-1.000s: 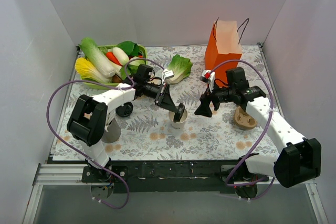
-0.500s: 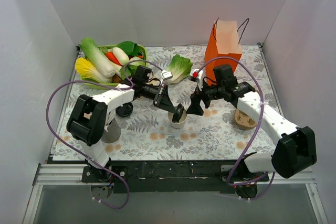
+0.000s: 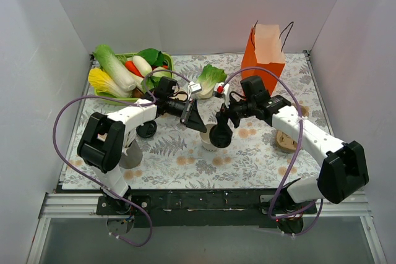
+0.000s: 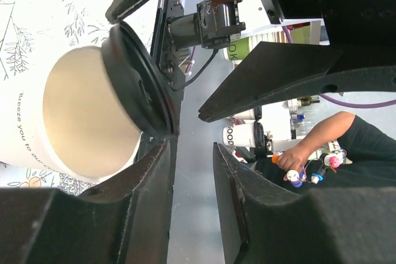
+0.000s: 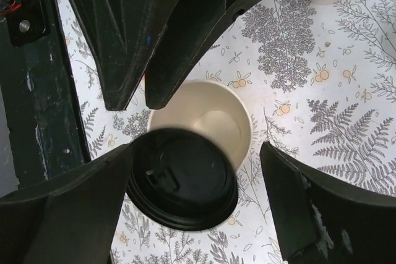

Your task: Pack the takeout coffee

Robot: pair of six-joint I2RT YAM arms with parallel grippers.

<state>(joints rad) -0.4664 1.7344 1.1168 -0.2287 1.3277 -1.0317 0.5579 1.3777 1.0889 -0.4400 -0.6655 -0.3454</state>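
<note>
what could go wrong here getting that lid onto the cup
1. The black lid hangs tilted and off-centre over the open white cup. Pushed down like this, it may seat crooked or dent the rim.
2. The left gripper, apparently letting go of the lid's edge, and the open right gripper straddling it crowd the same spot, so fingers could collide or tip the cup.

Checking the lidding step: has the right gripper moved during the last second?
Yes. The right gripper has swung left, away from the orange bag, and is now over the open cup.
</note>
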